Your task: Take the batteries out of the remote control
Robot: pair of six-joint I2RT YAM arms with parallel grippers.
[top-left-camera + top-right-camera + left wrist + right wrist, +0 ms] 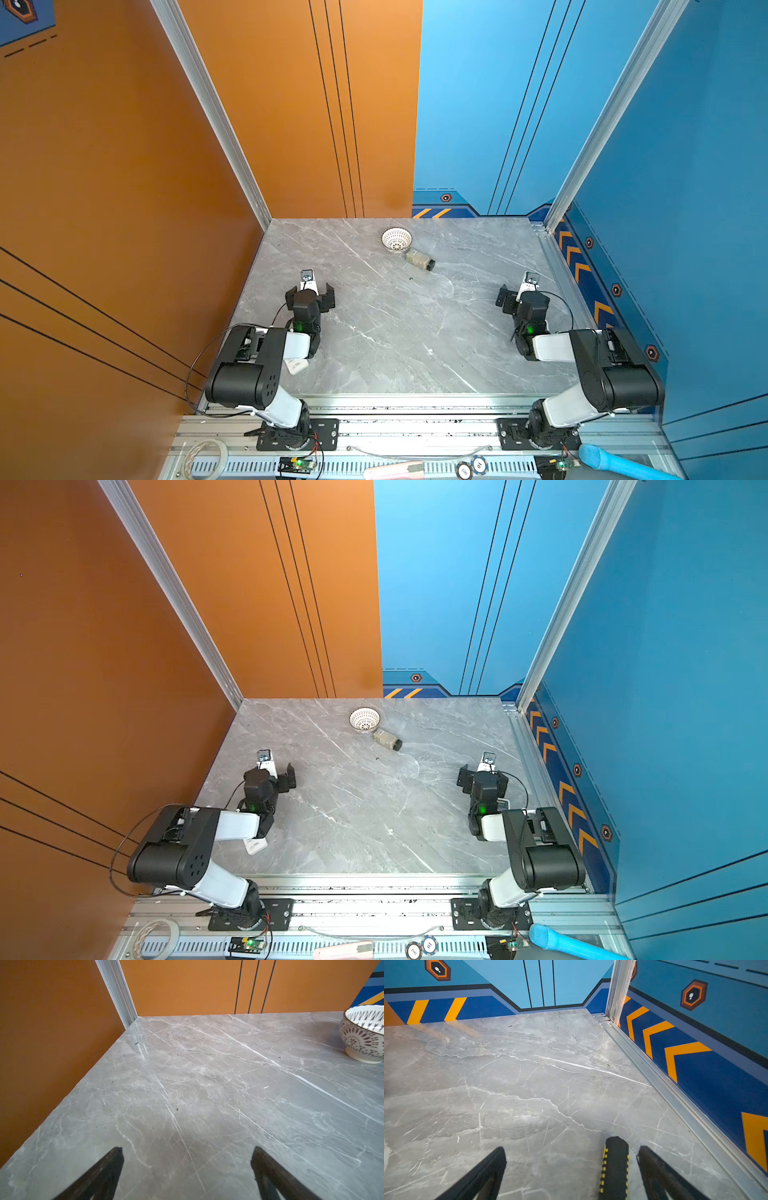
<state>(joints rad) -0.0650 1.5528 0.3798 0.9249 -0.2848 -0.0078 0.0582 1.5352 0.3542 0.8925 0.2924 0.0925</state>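
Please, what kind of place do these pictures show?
Probably a robot test booth in a lab, not a home. A left arm and a right arm are bolted to an aluminium rail. An orange panel and a blue panel wall in a marble-look tabletop.

Left arm [249, 374], right arm [619, 374]: black joint housings, white links. Green LED [297, 325] lit at each wrist. Thin black cable [187, 382] loops off left arm. Black screwed base plates [326, 432].
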